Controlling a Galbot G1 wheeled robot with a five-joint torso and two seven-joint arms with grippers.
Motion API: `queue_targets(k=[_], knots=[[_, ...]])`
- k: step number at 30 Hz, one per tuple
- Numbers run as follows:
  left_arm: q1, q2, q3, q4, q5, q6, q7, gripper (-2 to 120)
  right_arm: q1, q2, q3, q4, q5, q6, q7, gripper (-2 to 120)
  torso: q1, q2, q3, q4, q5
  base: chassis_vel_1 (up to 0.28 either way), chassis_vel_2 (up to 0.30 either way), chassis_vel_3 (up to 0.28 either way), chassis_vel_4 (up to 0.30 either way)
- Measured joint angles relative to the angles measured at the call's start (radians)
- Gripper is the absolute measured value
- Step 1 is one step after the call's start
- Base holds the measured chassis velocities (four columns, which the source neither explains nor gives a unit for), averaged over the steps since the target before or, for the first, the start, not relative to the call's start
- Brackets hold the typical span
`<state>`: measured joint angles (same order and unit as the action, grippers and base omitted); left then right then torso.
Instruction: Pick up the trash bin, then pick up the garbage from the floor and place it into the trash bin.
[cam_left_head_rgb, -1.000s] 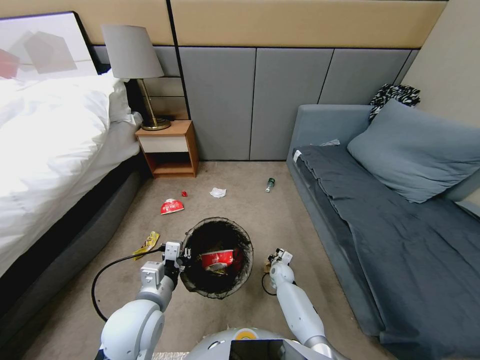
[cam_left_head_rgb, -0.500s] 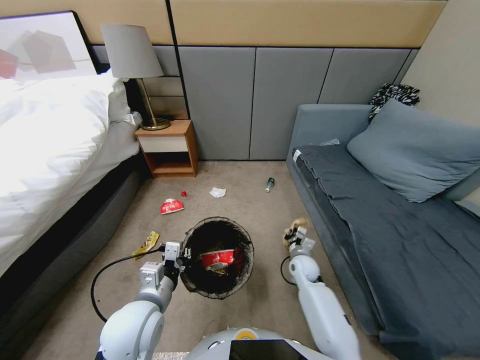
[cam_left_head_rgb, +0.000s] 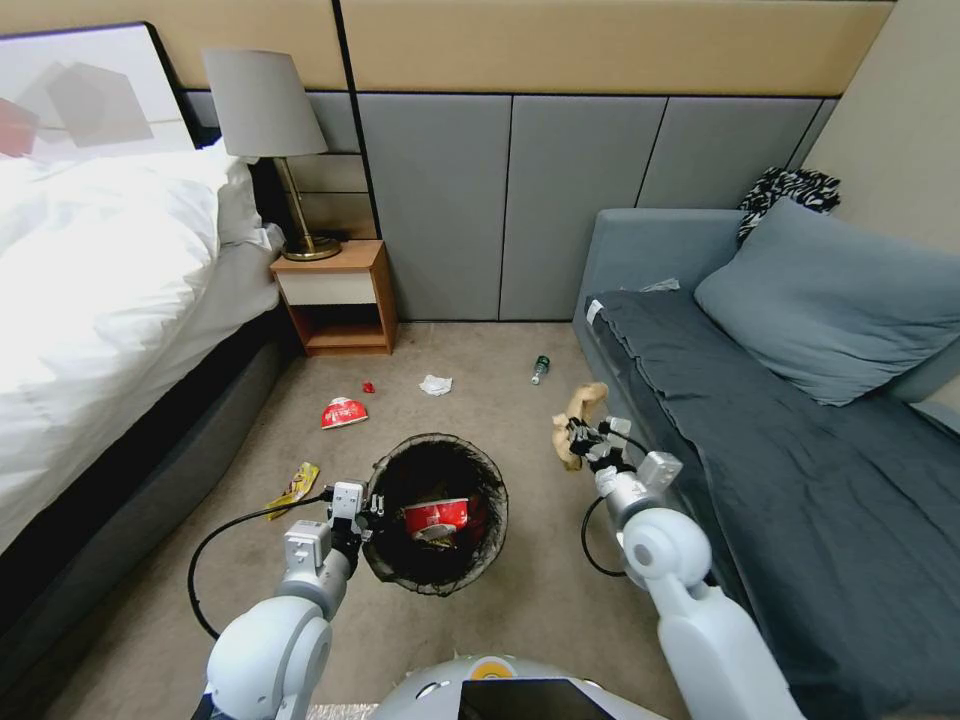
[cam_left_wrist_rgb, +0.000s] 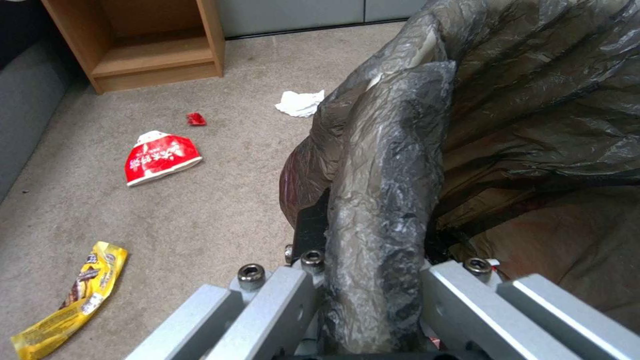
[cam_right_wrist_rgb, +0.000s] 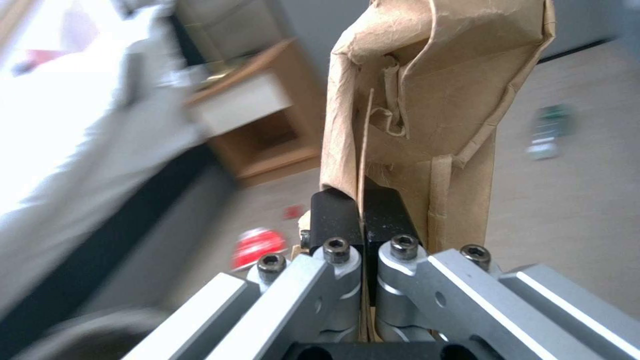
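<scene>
1. The left gripper is clamped on the near-left rim of the trash bin; in the left wrist view its jaws pinch the bag-lined wall. The bin is held in front of the robot, with a red-and-white cup already inside.
2. The right gripper is raised to the right of the bin, beside the sofa. Its jaws are closed tight on a thin edge of the brown paper bag, which stands up beyond the fingertips.
3. Left on the carpet: crushed cup, tissue, small bottle, yellow wrapper, red scrap.
4. Risk: the pinch takes only an edge of paper, so a quick swing may tear it or let it slip short of the bin.
5. Risk: the long bag may catch the rim and hang outside.
6. Risk: the one-sided rim grip may let the bin tilt or slip on the liner.
</scene>
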<state>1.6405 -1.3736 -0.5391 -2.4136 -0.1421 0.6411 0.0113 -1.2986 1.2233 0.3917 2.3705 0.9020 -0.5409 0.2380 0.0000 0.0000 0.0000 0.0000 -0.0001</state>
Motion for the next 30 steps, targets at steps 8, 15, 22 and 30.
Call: queue_targets(k=[8, 15, 22, 30], knots=[[-0.026, 0.035, -0.008, 0.012, -0.031, 0.01, -0.002, 1, -0.013, -0.072, -0.056, 0.116, 0.065, -0.061, -0.098, 0, 0.0, 0.0, 0.0, 0.0, 0.0001, 0.0, 0.0, 0.0, 0.0], [-0.046, 0.044, -0.005, 0.02, -0.051, 0.023, -0.005, 1, 0.024, -0.156, -0.123, 0.141, 0.084, -0.086, -0.185, 0, 0.0, 0.0, 0.0, 0.0, 0.0001, 0.0, 0.0, 0.0, 0.0], [-0.048, 0.044, -0.002, 0.02, -0.056, 0.029, -0.006, 1, 0.035, -0.175, -0.203, 0.139, 0.067, -0.091, -0.199, 0, 0.0, 0.0, 0.0, 0.0001, 0.0001, 0.0, 0.0, 0.0, 0.0], [-0.049, 0.044, -0.002, 0.019, -0.059, 0.032, -0.008, 1, 0.036, -0.171, -0.255, 0.134, 0.042, -0.092, -0.2, 0, 0.0, 0.0, 0.0, 0.0, 0.0, 0.0, 0.0, 0.0, 0.0]])
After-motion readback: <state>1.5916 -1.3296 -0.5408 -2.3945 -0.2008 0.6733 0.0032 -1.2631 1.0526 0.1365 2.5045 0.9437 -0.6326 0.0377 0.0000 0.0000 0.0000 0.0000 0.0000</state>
